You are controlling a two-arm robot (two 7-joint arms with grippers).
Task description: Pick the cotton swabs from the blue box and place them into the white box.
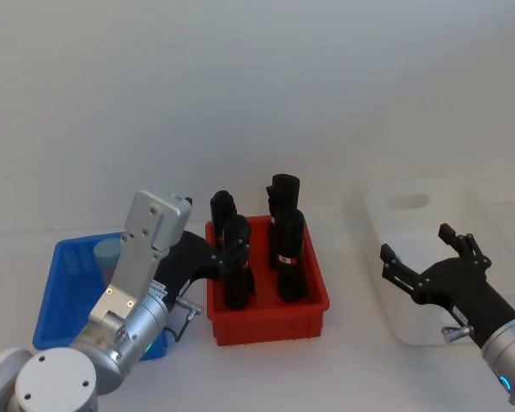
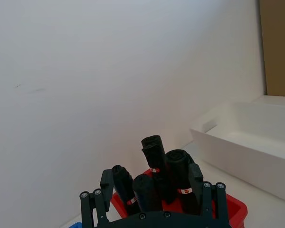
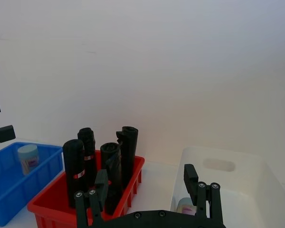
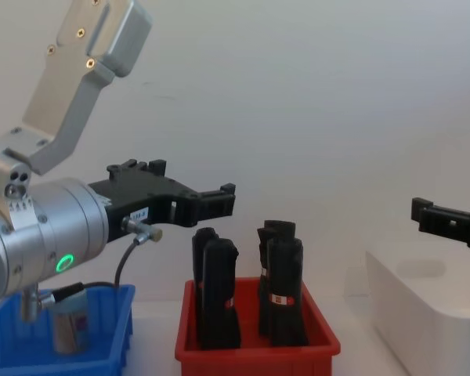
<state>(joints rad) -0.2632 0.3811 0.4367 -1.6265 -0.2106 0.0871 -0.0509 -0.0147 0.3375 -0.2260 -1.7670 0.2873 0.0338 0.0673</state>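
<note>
Beside the red bin [image 1: 270, 322], left gripper [image 1: 227, 255] hangs spread and empty near the blue box [image 1: 56, 292], which holds one cotton swabs tub [image 1: 107, 253]; right gripper [image 1: 416, 242], likewise spread and empty, hovers over the white box [image 1: 395, 296], where another tub [image 3: 184, 205] sits.

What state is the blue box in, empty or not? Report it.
Not empty: one cotton swabs tub stands upright inside the blue box, with its lid on.

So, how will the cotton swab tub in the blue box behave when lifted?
Probably light: the cotton swab tub is small, clear plastic. Its smooth round wall might slip, or roll if tipped. It stands upright in the blue box, so a gentle side grip seems safest.
</note>
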